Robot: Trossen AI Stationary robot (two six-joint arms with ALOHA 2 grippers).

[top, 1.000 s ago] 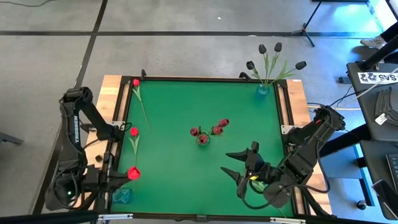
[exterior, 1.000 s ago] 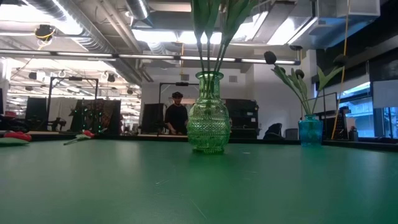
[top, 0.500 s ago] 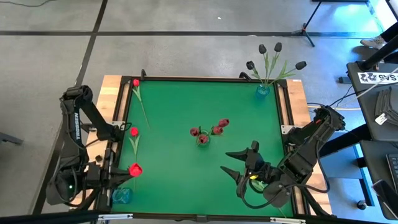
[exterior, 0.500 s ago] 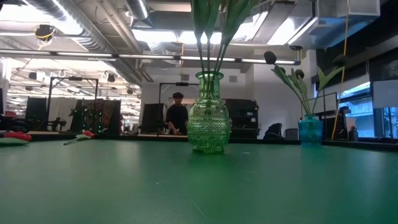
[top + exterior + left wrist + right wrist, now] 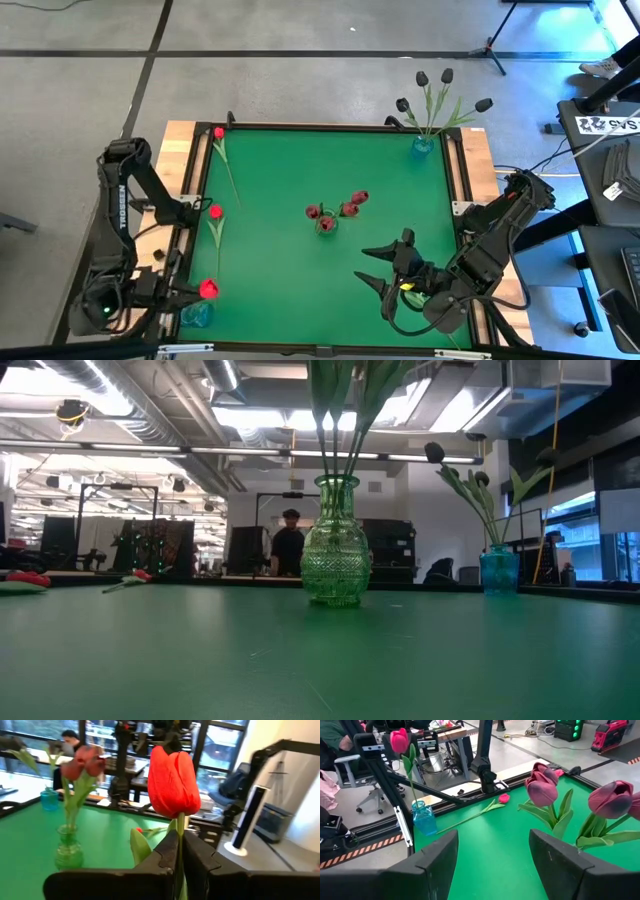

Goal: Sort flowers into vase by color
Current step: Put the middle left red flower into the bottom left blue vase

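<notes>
Left gripper (image 5: 192,291), at the desk's 7 o'clock corner: fingers (image 5: 170,851) pinched onto the stem of a bright red tulip (image 5: 208,288). The head stands upright above the gripper, directly over a small blue vase (image 5: 196,313) that sits at the desk's very edge. In the right wrist view the same tulip's stem hangs down toward the vase's mouth; I cannot tell whether the stem end has entered it.

Right gripper (image 5: 385,268), at about 5 o'clock on the desk (image 5: 280,190): jaws spread wide, nothing between them, pointing toward 9 o'clock.

Centre of the desk: a green glass vase (image 5: 336,556) holds the dull pink-red tulips (image 5: 338,209), three or four heads leaning apart. The low view shows the vase upright, with stems rising out of its neck.

Along the 9 o'clock edge, two more bright red tulips lie flat on the green surface: one (image 5: 215,212) just beyond the left gripper, head toward 12 o'clock, and a second (image 5: 219,133) further on near the 11 o'clock corner, its stem running back toward the desk's middle. The two are well apart from each other.

Far corner, about 1 o'clock: another blue vase (image 5: 423,144) carries the black tulips (image 5: 440,92), four heads fanned out above it.

Beyond the desk, in the low view: a person (image 5: 289,544) stands in the room behind the green vase.
</notes>
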